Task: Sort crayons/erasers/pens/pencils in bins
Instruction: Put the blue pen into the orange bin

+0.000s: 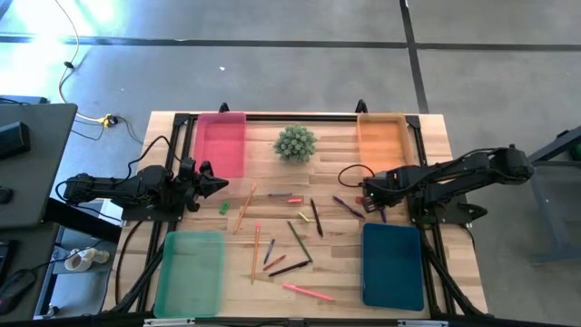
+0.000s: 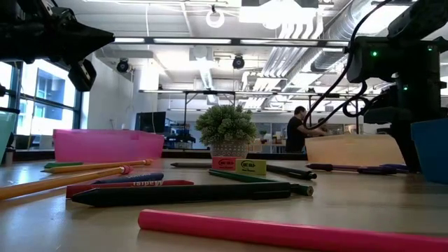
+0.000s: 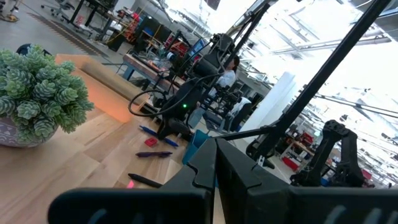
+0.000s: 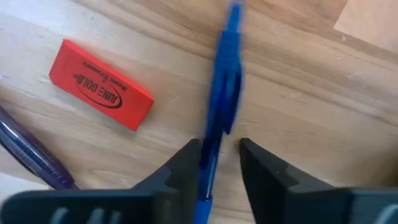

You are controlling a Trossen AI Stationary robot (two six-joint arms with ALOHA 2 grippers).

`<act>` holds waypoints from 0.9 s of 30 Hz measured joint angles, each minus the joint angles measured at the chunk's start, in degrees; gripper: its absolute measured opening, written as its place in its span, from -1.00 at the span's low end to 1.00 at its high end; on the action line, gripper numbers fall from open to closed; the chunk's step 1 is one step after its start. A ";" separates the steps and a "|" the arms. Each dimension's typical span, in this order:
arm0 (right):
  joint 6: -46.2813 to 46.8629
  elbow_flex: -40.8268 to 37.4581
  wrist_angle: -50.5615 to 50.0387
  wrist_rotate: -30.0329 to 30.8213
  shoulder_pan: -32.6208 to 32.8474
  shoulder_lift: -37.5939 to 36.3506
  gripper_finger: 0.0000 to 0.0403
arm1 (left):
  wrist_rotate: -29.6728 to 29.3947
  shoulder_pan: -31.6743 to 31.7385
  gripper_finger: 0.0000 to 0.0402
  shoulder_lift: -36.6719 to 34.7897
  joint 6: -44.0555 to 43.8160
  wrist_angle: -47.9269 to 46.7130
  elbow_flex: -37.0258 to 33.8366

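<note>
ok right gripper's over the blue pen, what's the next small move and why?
Probably finish closing the right gripper on the blue pen, then lift. In the right wrist view the pen lies between the two fingers, touching one finger with a gap left at the other, and appears to lie on the wood. The red eraser lies off to the side, clear of the fingers.

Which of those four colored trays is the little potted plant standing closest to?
The pink bin, at the far left of the table. The plant stands just beside its right edge; the orange bin lies farther off, and the green and teal ones sit at the near edge.
</note>
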 joint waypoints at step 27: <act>-5.71 4.51 -2.80 -1.76 0.92 0.33 -0.92 | 0.00 -0.01 -1.00 0.01 0.00 0.05 0.00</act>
